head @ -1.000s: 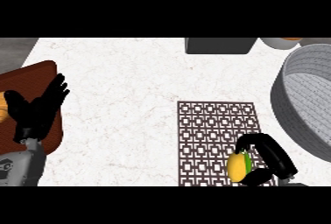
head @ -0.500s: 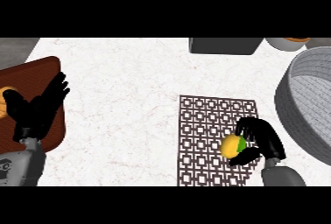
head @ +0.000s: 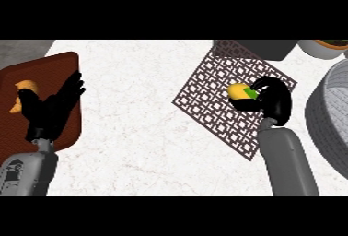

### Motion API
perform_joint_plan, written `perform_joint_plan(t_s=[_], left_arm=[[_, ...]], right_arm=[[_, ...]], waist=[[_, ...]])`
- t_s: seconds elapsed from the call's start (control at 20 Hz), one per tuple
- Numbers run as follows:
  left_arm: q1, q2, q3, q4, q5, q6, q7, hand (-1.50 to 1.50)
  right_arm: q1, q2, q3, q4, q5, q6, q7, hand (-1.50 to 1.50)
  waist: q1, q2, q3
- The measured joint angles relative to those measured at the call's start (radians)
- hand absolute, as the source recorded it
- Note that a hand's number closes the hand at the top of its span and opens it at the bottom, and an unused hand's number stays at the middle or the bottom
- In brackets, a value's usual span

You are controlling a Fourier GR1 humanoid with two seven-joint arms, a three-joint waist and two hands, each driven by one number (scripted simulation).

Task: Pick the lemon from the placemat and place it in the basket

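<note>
The yellow lemon (head: pixel 238 90), with a green patch on its side, sits in my right hand (head: pixel 272 99), whose fingers curl round it from the right. Hand and lemon are above the brown lattice placemat (head: pixel 211 103), which is slanted and raised off the white counter. The grey woven basket (head: pixel 329 120) stands at the right edge, just to the right of that hand, and is cut off by the view. My left hand (head: pixel 51 108) rests open at the left, fingers up, over a dark brown board (head: pixel 65 64).
An orange piece of food (head: pixel 24 90) lies on the brown board beside my left hand. A dark grey box (head: pixel 262 46) and a small bowl (head: pixel 326 46) stand at the far edge, behind the placemat.
My right hand has lifted the lemon and carried it up the view. The placemat has moved and turned with the hand, and now looks slanted. The left hand stays at rest.
</note>
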Motion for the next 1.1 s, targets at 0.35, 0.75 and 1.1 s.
perform_joint_plan(t_s=[0.35, 0.75, 1.1], left_arm=[[-0.021, -0.007, -0.005, 0.022, -0.01, 0.009, 0.003, 0.0], [-0.015, 0.004, 0.019, 0.057, -0.011, 0.013, -0.021, 0.0], [-0.001, 0.017, 0.037, 0.058, -0.002, 0.004, -0.031, 0.0]], right_arm=[[-0.309, 0.006, 0.037, 0.145, 0.249, -0.27, 0.296, 1.5], [-0.62, 0.0, -0.011, 0.371, 0.563, -0.269, 0.557, 1.5], [-0.782, -0.087, -0.101, 0.514, 0.688, -0.25, 0.604, 1.5]], waist=[[-0.001, -0.003, -0.002], [-0.039, -0.009, -0.001], [-0.054, -0.009, 0.0]])
